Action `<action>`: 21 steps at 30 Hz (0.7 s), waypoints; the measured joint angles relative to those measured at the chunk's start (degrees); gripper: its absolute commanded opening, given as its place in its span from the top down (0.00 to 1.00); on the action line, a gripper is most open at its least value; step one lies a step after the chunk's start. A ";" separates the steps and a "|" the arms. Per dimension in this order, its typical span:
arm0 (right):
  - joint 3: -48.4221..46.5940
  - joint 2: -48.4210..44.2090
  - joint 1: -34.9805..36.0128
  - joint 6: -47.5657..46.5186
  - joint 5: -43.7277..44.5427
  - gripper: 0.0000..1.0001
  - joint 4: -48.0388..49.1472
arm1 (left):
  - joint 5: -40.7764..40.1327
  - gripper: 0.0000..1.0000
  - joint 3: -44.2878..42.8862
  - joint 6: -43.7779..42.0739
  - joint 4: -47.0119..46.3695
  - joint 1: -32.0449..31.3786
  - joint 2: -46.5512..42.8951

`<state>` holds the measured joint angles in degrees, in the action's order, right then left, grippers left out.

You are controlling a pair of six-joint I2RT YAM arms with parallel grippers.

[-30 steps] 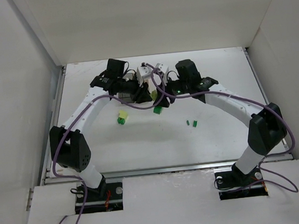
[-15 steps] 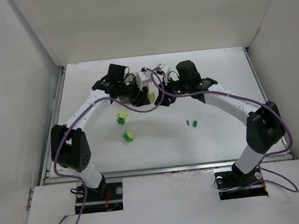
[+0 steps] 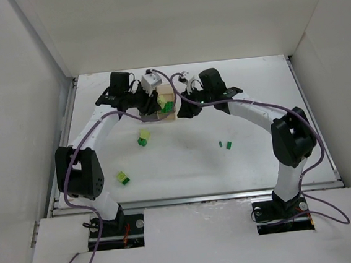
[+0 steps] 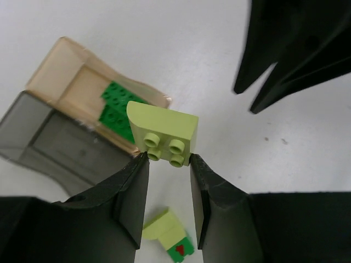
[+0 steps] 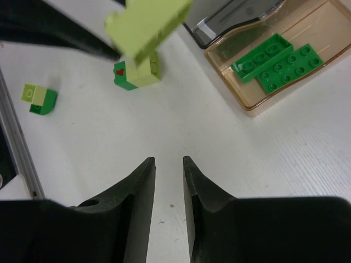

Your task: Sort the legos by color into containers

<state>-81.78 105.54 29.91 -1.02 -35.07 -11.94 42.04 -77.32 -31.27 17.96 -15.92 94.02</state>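
Note:
My left gripper (image 4: 169,158) is shut on a pale yellow-green lego (image 4: 164,131) and holds it above the table, beside the near corner of the amber-tan container (image 4: 60,60). That container holds two dark green legos (image 4: 116,107). The smoky grey container (image 4: 38,137) joined to it looks empty. In the top view the left gripper (image 3: 162,101) is over the containers (image 3: 169,115). My right gripper (image 5: 168,161) is empty, its jaws a narrow gap apart, just right of the containers (image 3: 184,110).
A pale lego on a green lego with a red mark (image 5: 137,76) lies under the held one, also in the top view (image 3: 144,137). Another pale-and-green pair (image 3: 124,178) lies near the front left. Two tiny green bricks (image 3: 224,144) lie at centre right.
My left gripper has moved back and left with the pale lego, to the containers. A pale-and-green lego has slid from the middle to the front left. The right gripper has moved back a little.

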 measured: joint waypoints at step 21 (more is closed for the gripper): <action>1.40 -0.37 0.00 2.97 6.64 0.46 0.81 | -14.56 0.42 -3.32 8.59 -8.68 5.55 16.63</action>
<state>-80.38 105.16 29.91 1.96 -28.42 -11.14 27.49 -80.64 -22.68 9.28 -10.37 110.65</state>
